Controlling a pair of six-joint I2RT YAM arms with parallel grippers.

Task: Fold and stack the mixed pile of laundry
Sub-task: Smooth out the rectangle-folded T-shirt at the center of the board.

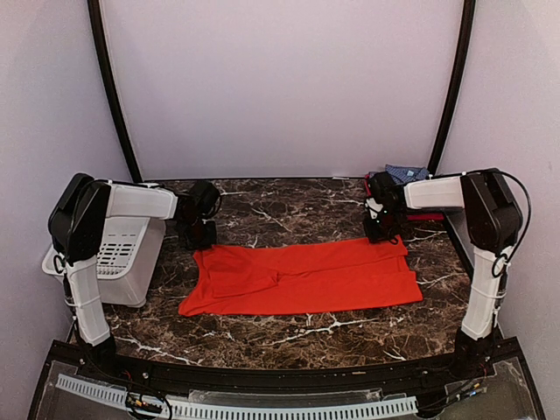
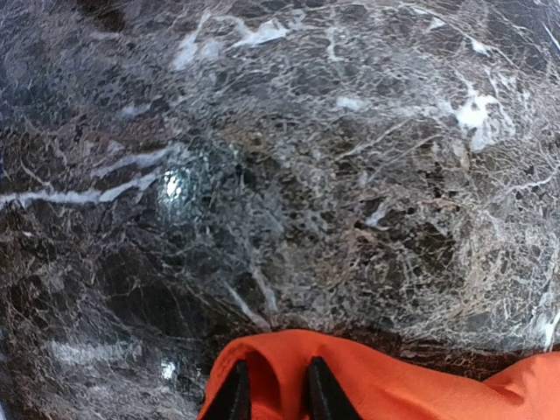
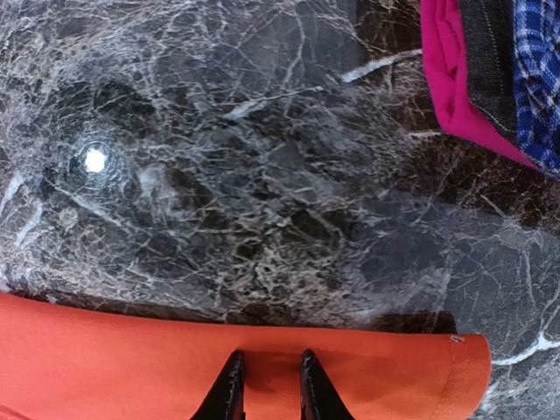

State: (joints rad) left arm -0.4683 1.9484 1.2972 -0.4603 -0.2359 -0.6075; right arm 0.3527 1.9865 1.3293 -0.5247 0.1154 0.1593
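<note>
The orange-red shirt (image 1: 302, 276) lies partly folded across the middle of the marble table. My left gripper (image 1: 203, 234) sits at its far left corner. In the left wrist view the fingers (image 2: 277, 394) are close together on a raised hump of the orange cloth (image 2: 394, 385). My right gripper (image 1: 382, 229) sits at the far right corner, its fingers (image 3: 268, 389) close together on the cloth's far edge (image 3: 105, 350). The blue-and-white checked shirt (image 1: 407, 172) lies at the back right and also shows in the right wrist view (image 3: 538, 79).
A white slotted basket (image 1: 122, 254) stands at the left edge beside the left arm. A pink garment (image 3: 446, 79) and a dark grey one (image 3: 490, 61) lie under the checked shirt. Curved black poles and grey walls close off the back.
</note>
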